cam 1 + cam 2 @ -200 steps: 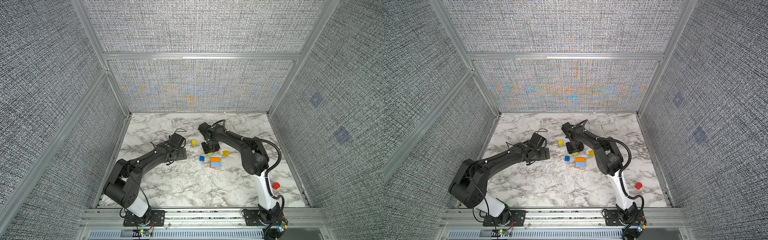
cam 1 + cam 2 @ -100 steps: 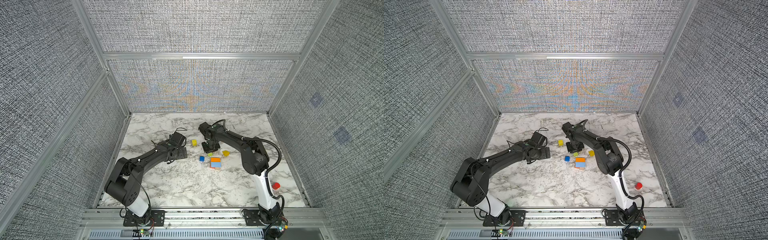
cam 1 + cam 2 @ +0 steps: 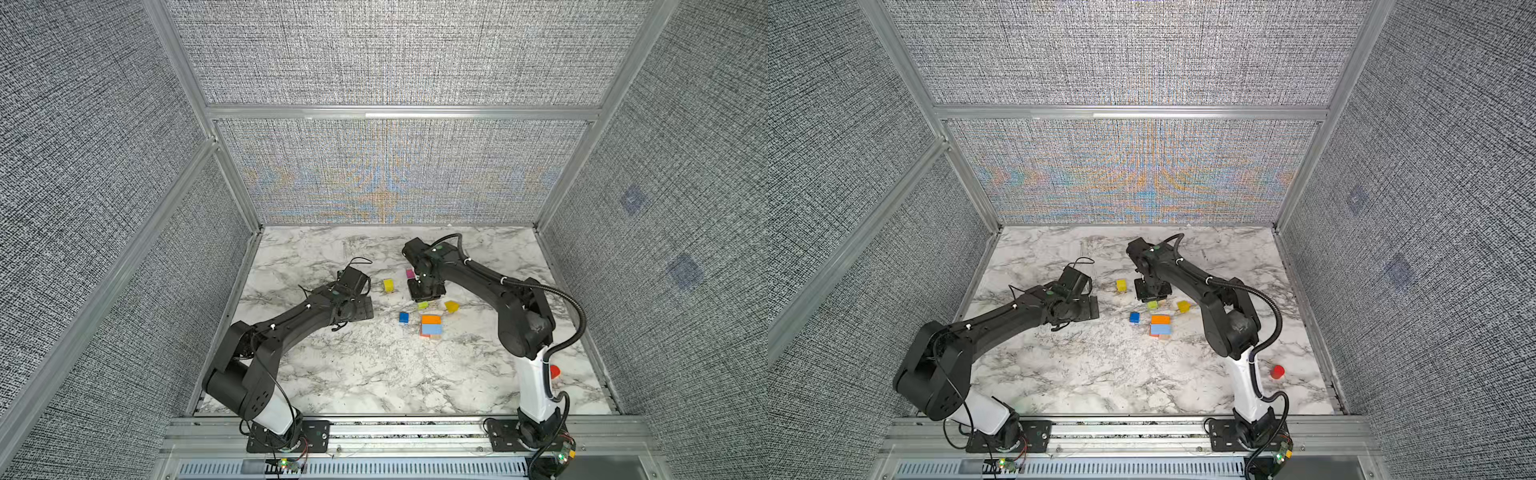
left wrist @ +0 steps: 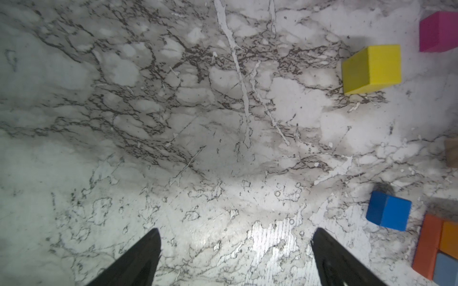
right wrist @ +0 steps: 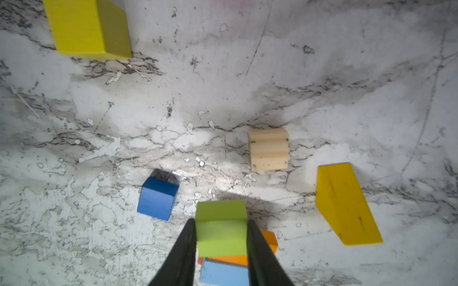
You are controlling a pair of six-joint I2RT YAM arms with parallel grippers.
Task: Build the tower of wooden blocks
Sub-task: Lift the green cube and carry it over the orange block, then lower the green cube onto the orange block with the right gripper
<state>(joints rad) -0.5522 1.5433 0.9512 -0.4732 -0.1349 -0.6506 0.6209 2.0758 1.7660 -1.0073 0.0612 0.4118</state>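
The tower (image 3: 1160,326) is a low stack: an orange brick (image 3: 431,319) and a light blue brick (image 3: 432,329) side by side on a darker orange layer. It sits close beside the right claw (image 5: 221,222), towards the robot's bases. That claw is narrowed onto a lime green block (image 5: 220,237), one finger against each side. The left claw (image 4: 235,232) gapes wide over the bare marble table (image 4: 173,123), well apart from the tower. In the right wrist view the green block and fingers cover much of the tower, so its layers are hard to count. A magenta block (image 4: 438,34) is cut off at the frame edge.
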